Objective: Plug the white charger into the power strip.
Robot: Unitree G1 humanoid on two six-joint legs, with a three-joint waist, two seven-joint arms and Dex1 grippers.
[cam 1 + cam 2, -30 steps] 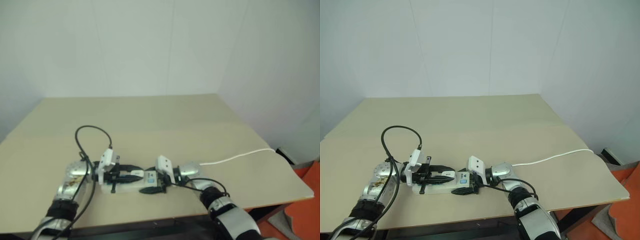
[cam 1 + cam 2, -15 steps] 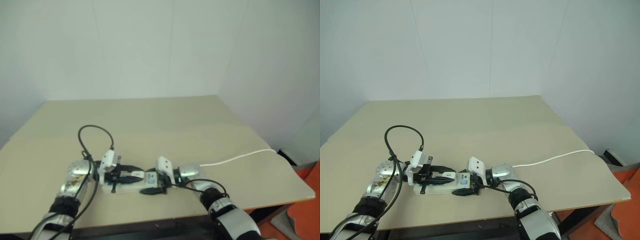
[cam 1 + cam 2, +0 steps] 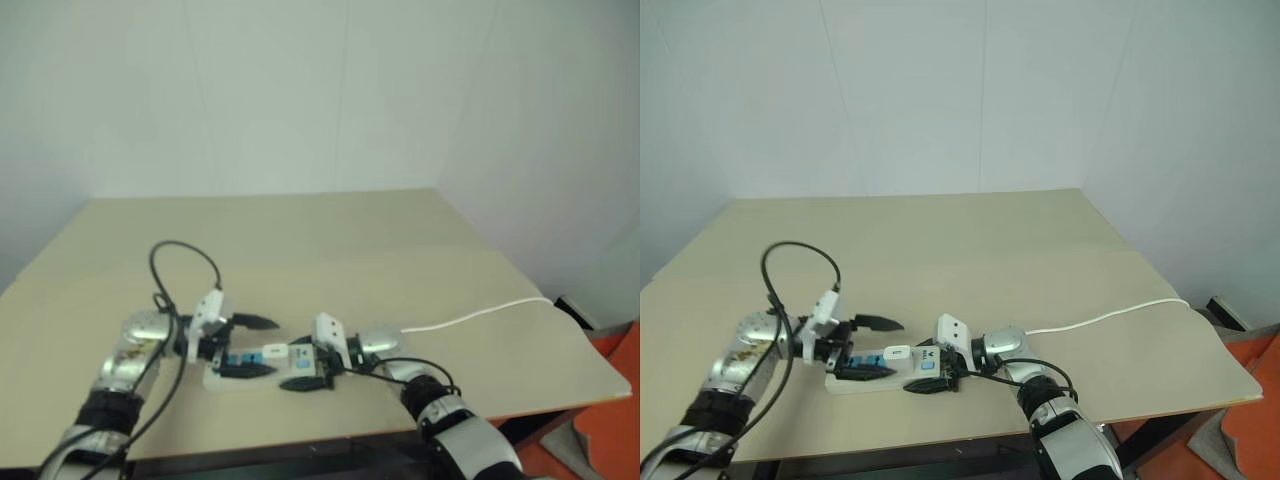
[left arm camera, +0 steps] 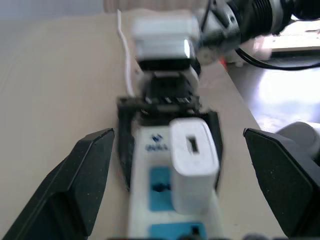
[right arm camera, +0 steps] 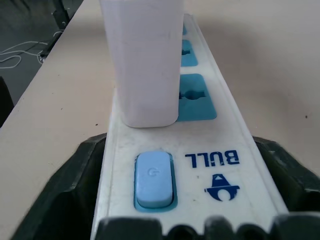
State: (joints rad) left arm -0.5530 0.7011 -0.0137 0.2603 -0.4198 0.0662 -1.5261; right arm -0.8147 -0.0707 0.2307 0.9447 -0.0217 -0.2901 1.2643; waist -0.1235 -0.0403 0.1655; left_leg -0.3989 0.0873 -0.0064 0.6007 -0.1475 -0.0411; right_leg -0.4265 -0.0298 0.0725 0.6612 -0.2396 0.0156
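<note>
Now that our left gripper (image 3: 868,346) has let go and lifted a little, its two black fingers stand spread wide, one above and one beside the power strip (image 3: 875,378), with nothing between them. A second ago those fingers were closed low over the strip, around the white charger (image 3: 897,353). The charger now stands upright by itself in the socket nearest the switch end, seated flush as far as we can judge from the wrist views, with the blue switch (image 5: 155,179) just in front of it and two blue sockets free behind. Our right gripper (image 3: 932,384) has not shifted: its fingers press against both long sides of the strip at the switch end, steadying it on the tan table (image 3: 1020,250). We judge the plugging done; what remains is releasing the strip.
</note>
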